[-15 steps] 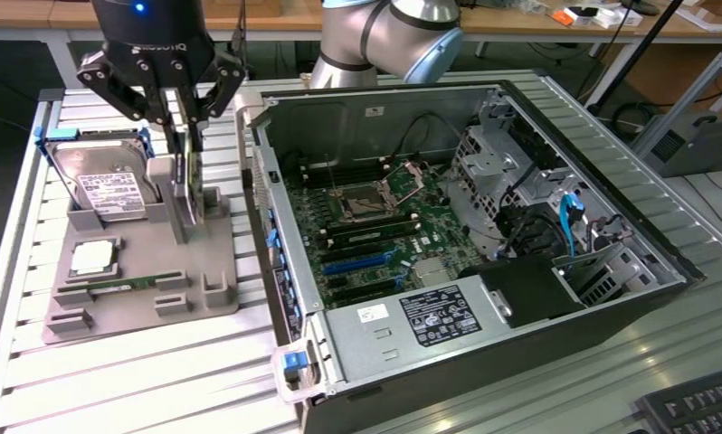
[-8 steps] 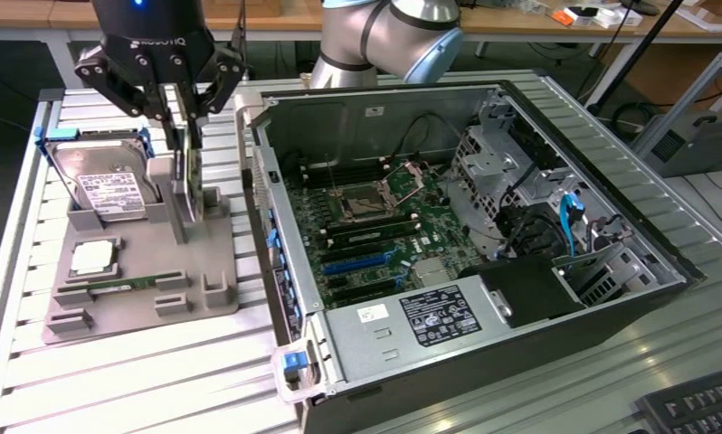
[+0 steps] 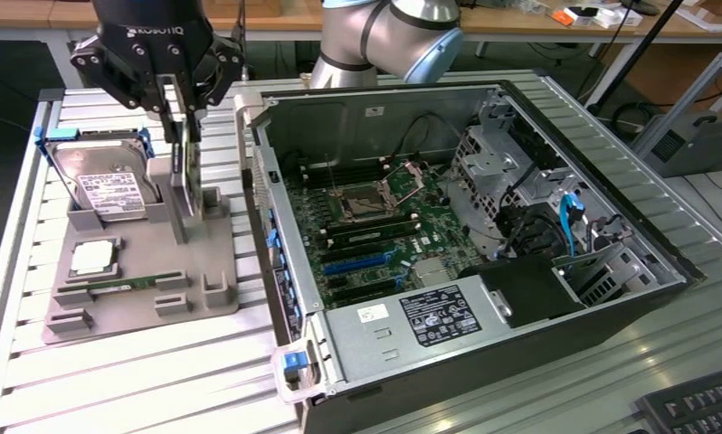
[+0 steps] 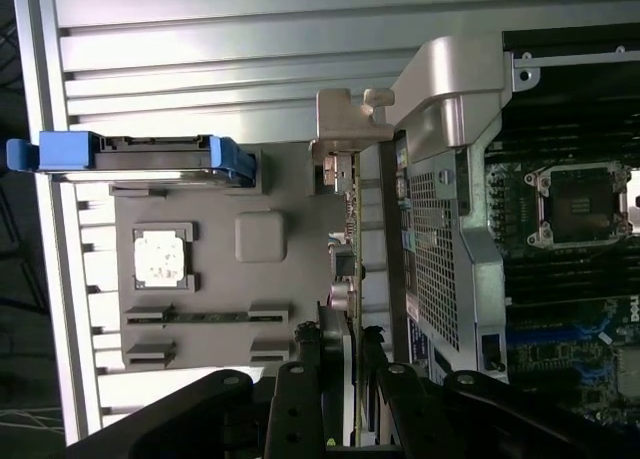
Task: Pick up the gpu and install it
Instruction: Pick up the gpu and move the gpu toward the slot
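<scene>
Grey case (image 3: 374,108) lay open; at its nine o'clock in the exterior view, the gripper held the gpu (image 3: 186,181) upright above the holder. The gripper (image 3: 180,116) clamped the gpu's top edge: the lifting step, with the gpu already out of its slots.

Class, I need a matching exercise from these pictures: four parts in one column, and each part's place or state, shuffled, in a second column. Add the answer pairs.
Things
1. gpu
2. hard drive
3. memory stick
4. power supply

Places or states
A. inside the open computer case
B. lying flat in a low slot of the grey holder
C. held upright above the grey holder, gripper at its top
D. leaning, with blue rails at its sides

Pairs: 1-C; 2-D; 3-B; 4-A
</scene>
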`<control>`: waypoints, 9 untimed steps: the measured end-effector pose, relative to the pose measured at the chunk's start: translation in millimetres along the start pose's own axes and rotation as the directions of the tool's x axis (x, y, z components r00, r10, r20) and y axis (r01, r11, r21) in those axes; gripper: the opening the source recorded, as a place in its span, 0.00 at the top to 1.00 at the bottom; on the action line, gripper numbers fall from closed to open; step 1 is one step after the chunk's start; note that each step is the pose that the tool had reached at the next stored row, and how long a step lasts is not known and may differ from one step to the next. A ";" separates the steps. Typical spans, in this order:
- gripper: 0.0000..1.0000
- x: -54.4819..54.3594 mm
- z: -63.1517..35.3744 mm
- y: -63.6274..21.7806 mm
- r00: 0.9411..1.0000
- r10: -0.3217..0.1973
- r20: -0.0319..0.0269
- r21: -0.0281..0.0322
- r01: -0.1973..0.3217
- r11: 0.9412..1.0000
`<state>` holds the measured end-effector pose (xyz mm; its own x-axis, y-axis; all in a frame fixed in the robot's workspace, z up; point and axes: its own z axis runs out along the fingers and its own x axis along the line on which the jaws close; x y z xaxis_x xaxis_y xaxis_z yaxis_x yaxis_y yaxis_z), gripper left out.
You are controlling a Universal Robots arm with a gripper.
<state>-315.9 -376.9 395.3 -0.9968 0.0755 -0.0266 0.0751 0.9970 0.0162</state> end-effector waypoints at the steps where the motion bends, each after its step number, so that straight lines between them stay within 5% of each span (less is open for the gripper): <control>1: 0.73 -0.1 -1.8 0.0 1.000 0.000 0.000 0.000 0.000 1.000; 9: 0.73 -0.7 -11.9 -2.8 1.000 0.000 0.000 0.000 0.000 1.000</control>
<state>-315.8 -379.8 407.1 -0.9968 0.0755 -0.0265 0.0750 0.9970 0.0161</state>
